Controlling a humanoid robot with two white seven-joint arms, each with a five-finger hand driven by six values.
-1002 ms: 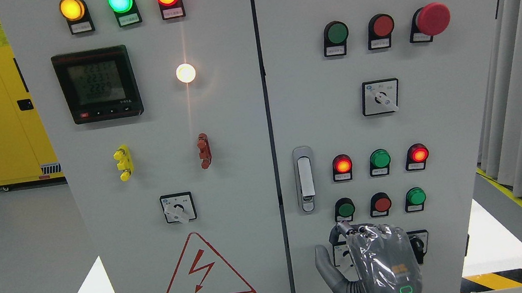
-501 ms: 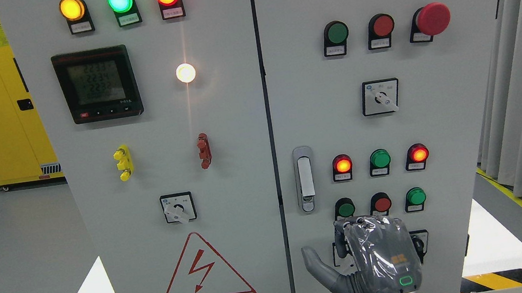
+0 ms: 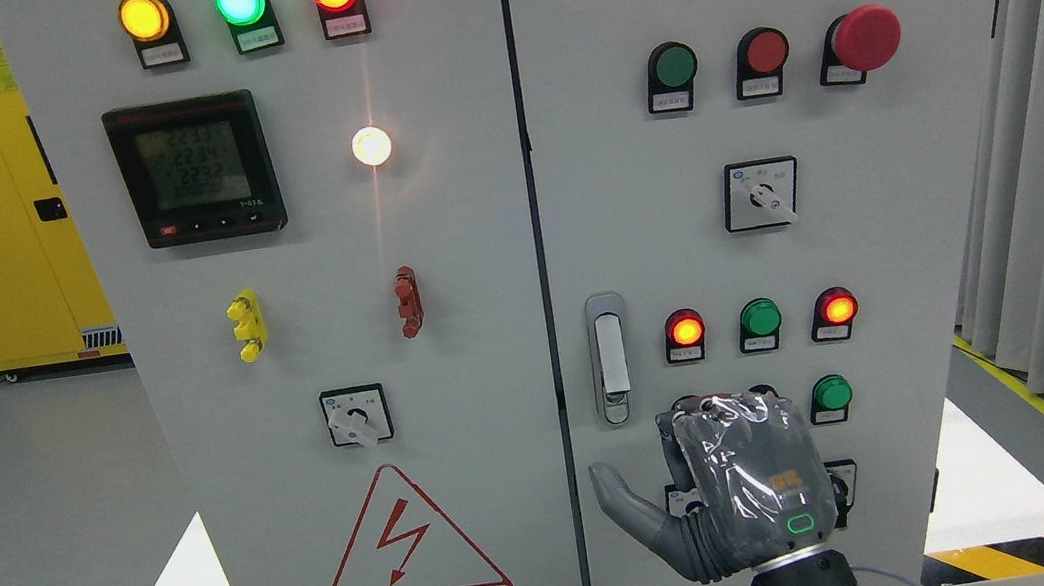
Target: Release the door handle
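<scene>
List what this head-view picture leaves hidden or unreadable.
- Right hand: its back faces the camera, so whether the fingers are curled is hidden.
- Buttons behind the hand: covered.
- Meter digits: too blurred to read.
- Left arm: out of view.
- Door handle: untouched, fully visible.
</scene>
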